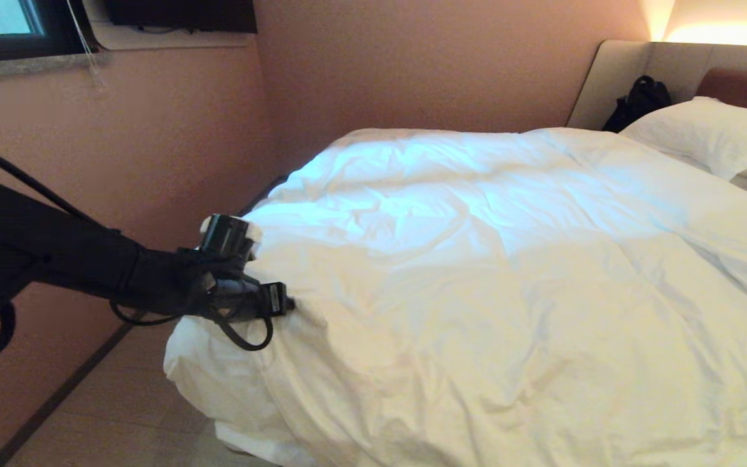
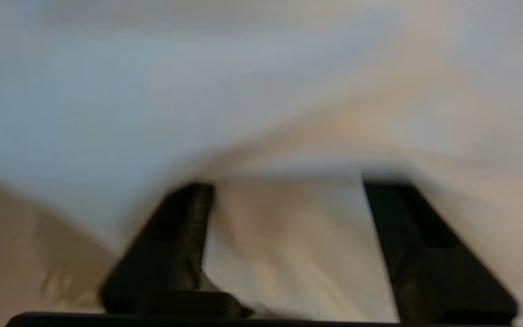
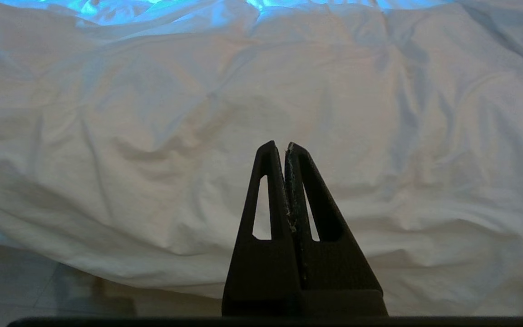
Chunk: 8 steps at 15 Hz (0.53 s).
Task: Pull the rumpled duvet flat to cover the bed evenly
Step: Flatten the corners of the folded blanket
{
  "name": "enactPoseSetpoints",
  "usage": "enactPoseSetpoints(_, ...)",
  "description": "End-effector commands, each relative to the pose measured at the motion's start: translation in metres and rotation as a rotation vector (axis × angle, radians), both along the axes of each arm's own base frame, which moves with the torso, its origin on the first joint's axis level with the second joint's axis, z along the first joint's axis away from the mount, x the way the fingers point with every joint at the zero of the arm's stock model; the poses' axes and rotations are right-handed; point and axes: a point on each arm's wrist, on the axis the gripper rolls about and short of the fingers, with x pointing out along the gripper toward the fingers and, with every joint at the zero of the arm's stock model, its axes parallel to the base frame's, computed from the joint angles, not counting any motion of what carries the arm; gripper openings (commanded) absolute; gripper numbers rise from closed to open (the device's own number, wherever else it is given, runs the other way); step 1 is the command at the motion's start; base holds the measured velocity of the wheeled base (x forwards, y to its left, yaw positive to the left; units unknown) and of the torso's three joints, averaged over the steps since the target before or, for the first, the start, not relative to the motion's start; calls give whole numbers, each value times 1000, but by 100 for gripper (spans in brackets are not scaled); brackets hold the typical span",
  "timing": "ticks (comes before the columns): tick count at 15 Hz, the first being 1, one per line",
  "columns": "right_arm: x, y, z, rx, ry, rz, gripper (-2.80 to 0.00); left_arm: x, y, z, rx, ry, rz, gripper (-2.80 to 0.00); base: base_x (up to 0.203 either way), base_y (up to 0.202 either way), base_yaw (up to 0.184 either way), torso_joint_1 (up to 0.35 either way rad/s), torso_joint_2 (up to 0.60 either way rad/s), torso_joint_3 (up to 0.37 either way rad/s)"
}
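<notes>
I have the left gripper (image 1: pixel 283 299) at the near left corner of the bed (image 1: pixel 626 71), pressed up against the duvet (image 1: pixel 477 272) where it rolls over the mattress edge; in the left wrist view its fingers (image 2: pixel 175 236) stand apart with white cloth lying loose between them, so I read it as released, not pinching anything. The right gripper (image 3: pixel 286 147) hangs off to the side facing the duvet's drooping edge, clenched on nothing. The duvet lies across nearly the whole bed, puffy and creased, reaching up toward the pillows (image 1: pixel 711 133) by the headboard, with its near corner bunched and spilling toward the floor (image 1: pixel 107 415). I judge it soft and light for its bulk, with no stiffness at all: it will fold and drag rather than slide as one piece, and a pull at one spot will mostly move that spot. The cotton cover looks grippy enough, but a shallow pinch could catch the cover alone and slip off the filling. I would take hold at the hanging corner or along the hem, deep enough to trap cover and filling together
</notes>
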Motion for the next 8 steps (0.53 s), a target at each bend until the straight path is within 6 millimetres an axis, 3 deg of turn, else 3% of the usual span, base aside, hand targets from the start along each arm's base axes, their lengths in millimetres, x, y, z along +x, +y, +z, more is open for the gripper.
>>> enactPoseSetpoints(1, 0, 0, 0, 0, 1, 0, -280, -42, -6, 59, -60, -140, -64, 0, 0, 0, 0, 0, 0, 0)
enactPoseSetpoints(4, 0, 0, 0, 0, 1, 0, -280, -83, -3, 102, -101, -261, -104, 0, 0, 0, 0, 0, 0, 0)
enactPoseSetpoints(6, 0, 0, 0, 0, 1, 0, -280, -98, 4, 113, -87, -312, -121, 0, 0, 0, 0, 0, 0, 0)
enactPoseSetpoints(8, 0, 0, 0, 0, 1, 0, -280, -97, 16, 109, 33, -329, -156, 0, 0, 0, 0, 0, 0, 0)
